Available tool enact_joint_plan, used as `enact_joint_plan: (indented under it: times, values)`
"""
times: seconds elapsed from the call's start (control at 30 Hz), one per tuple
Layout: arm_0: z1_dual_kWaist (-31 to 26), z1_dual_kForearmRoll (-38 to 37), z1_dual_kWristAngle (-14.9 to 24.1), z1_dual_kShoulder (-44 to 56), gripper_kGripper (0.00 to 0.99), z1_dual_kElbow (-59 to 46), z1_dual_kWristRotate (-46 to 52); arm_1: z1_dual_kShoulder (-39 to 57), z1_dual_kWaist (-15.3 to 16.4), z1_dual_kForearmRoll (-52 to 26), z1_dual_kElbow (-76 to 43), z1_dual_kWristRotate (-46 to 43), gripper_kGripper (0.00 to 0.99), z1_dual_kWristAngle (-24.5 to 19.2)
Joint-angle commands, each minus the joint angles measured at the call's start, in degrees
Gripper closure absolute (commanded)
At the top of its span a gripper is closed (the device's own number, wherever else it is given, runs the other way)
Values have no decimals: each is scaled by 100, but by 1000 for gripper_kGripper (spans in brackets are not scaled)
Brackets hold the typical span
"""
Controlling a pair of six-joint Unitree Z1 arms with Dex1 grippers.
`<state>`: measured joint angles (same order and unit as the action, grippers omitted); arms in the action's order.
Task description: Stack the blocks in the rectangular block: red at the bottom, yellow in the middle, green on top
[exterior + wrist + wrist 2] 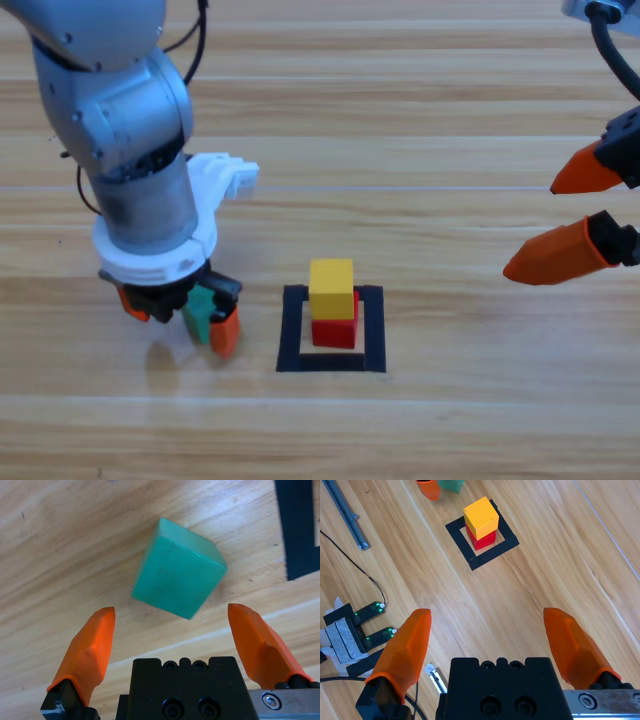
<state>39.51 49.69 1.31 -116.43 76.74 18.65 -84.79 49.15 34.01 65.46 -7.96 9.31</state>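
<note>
The yellow (331, 288) is stacked on the red (338, 331) inside the rectangular block (372, 330). The green (201, 312) is found at 9 o'clock from it, just outside, between the left gripper's (180, 318) jaws. The right gripper (568, 218) is parked off around 2 o'clock.

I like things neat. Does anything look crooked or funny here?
A little. The yellow cube sits slightly twisted and off-centre on the red cube inside the black outline. The green cube lies outside it, cornerwise between the left tool's open jaws.

Yellow (331, 287) atop red (335, 331) inside rectangular block (291, 330); green (178, 575) beside, seemingly tilted.
</note>
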Motion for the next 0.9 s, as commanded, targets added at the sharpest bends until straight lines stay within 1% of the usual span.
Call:
enact_joint_plan:
  times: [0.03, 0.13, 0.27, 0.63, 0.9]
  values:
    - [110, -170, 274, -574, 57, -115, -661, -240, -134, -8, -192, -47, 4, 54]
    - [110, -372, 265, -425, 73, -282, -986, -222, -134, -8, -201, -47, 4, 54]
    - [101, -486, 230, -170, 74, -414, -1153, -222, -134, -8, -201, -56, 4, 54]
    - [-5, -495, -201, 243, 76, -247, -1505, -257, -134, 1, -201, -65, 4, 54]
    - [-154, -495, -201, 235, 73, -185, -1654, -266, -134, 1, -201, -74, 4, 54]
